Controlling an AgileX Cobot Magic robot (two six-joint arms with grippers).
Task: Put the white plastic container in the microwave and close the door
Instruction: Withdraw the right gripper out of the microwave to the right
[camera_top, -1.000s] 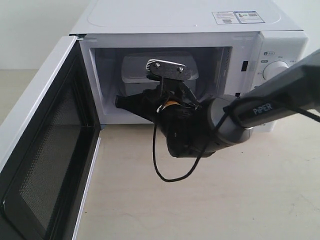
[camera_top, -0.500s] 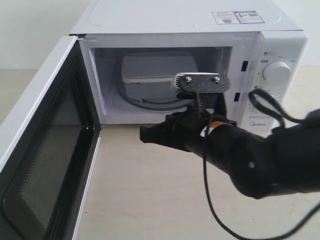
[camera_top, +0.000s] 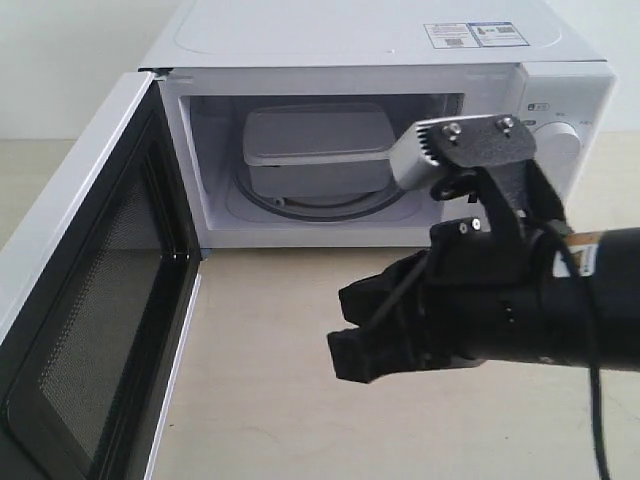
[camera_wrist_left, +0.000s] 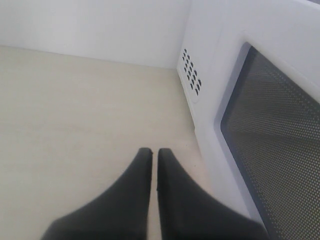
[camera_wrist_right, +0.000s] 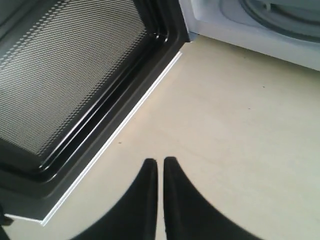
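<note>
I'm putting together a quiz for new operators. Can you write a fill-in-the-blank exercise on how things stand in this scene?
1. The white plastic container sits ____ the microwave.
2. The door of the microwave stands ____.
3. The right gripper hangs in front of the microwave with its jaws ____, holding nothing.

Missing words: inside; open; shut.

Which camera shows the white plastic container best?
The exterior view: the white plastic container sits in plain sight inside the microwave, with the door open. Neither wrist view shows it: the left sees the door's outside, the right its mesh face and the cavity's front edge.
</note>
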